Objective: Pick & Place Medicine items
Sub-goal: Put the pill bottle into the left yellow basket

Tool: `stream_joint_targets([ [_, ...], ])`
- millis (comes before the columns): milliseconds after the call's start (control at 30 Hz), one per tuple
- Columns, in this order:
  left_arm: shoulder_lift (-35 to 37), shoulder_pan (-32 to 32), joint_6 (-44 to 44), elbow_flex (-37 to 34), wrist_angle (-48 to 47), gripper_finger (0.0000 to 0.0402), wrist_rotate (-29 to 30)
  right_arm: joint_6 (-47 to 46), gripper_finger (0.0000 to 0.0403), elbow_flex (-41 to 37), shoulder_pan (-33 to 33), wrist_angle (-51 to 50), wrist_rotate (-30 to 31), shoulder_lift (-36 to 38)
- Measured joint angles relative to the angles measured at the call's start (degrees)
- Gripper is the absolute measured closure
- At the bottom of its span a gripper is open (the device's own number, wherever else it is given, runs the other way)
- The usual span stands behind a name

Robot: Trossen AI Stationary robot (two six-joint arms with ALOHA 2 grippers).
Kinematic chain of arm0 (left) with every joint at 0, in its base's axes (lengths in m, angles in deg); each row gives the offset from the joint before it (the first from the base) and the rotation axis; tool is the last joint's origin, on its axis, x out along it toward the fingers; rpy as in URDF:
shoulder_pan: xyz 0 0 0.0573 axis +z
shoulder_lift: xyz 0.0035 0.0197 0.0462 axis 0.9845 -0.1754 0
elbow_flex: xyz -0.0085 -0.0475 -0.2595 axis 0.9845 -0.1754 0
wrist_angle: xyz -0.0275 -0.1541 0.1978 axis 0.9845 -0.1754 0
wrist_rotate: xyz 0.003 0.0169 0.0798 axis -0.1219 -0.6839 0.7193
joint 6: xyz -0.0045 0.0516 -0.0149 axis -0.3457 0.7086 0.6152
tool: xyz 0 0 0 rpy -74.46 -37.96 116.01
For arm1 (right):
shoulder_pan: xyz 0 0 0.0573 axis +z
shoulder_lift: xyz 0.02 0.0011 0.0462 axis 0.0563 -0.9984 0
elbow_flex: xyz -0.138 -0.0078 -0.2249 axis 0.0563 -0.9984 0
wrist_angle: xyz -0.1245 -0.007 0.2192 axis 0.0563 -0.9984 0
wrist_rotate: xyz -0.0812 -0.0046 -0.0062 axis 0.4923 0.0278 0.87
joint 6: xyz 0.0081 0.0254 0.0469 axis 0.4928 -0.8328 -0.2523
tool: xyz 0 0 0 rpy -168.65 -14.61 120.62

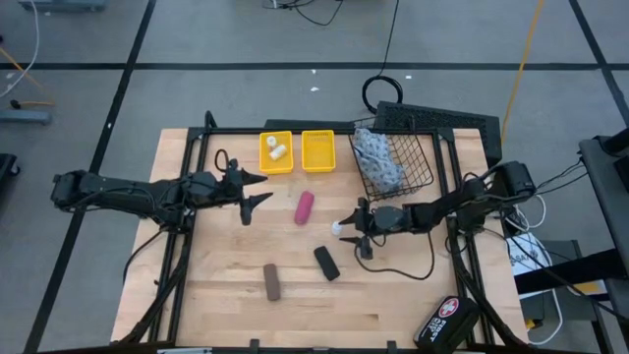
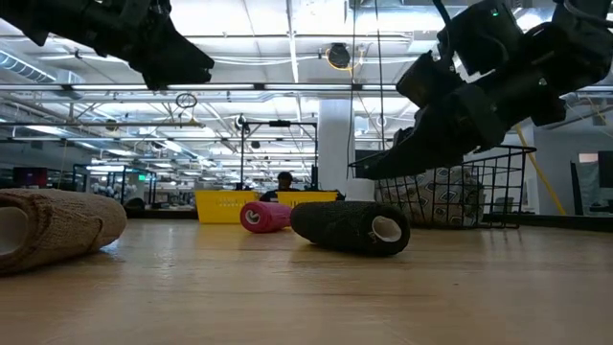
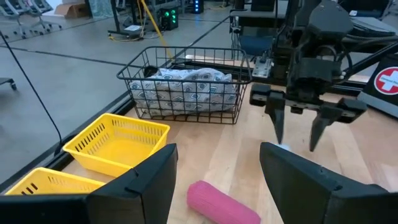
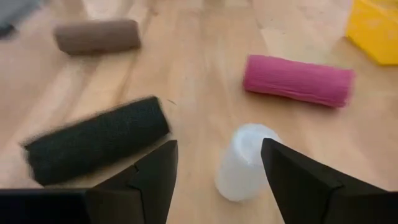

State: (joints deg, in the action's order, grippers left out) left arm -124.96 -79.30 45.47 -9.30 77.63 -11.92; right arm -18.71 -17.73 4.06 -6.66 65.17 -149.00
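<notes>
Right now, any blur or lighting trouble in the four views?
Right wrist view: motion blur smears the black roll, the brown roll and the white bottle; the pink roll is a little sharper. Low view: ceiling lights backlight both arms into near-silhouettes, and the nearest brown roll is soft. High view: even light, faint shadows. Left wrist view: sharp, no glare.

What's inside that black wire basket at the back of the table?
The black wire basket holds a blue-white patterned soft pouch, filling one side. Anything beneath the pouch is covered and cannot be seen.
</notes>
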Motion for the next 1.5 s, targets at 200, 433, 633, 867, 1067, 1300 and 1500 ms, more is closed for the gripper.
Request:
stream_joint_targets([
  [200, -0.05, 0.88, -0.02, 0.04, -0.02, 0.0163, 0.31, 3.79, 0.0173, -0.09, -0.02, 3.45, 1.87, 1.43],
  [433, -2.24, 1.12, -0.07, 0.07, -0.25, 0.0163, 0.33, 4.81, 0.016, 2.93, -0.04, -1.15, 3.03, 1.41],
  [633, -5.5, 1.1, -0.11, 0.08, 1.18, 0.0163, 0.3, 3.97, 0.0148, 4.76, -0.04, -5.95, 3.07, 1.37],
  [867, -7.02, 1.1, 0.02, 0.08, 3.65, 0.0163, 0.25, 1.44, 0.0146, 5.62, -0.15, -7.12, 3.02, 1.43],
  [1067, -7.02, 1.1, -0.02, 0.07, 3.78, 0.0163, 0.24, -0.79, 0.0148, 5.62, -0.09, -10.5, 3.02, 1.38],
  [1300, -7.02, 1.1, -0.04, 0.07, 3.78, 0.0163, 0.22, -0.73, 0.0149, 5.92, 1.37, -13.3, 3.06, 1.38],
  [1500, -7.02, 1.1, -0.02, 0.07, 3.76, 0.0163, 0.2, 5.37, 0.0149, 12.87, 5.68, -23.63, 9.78, 3.58],
])
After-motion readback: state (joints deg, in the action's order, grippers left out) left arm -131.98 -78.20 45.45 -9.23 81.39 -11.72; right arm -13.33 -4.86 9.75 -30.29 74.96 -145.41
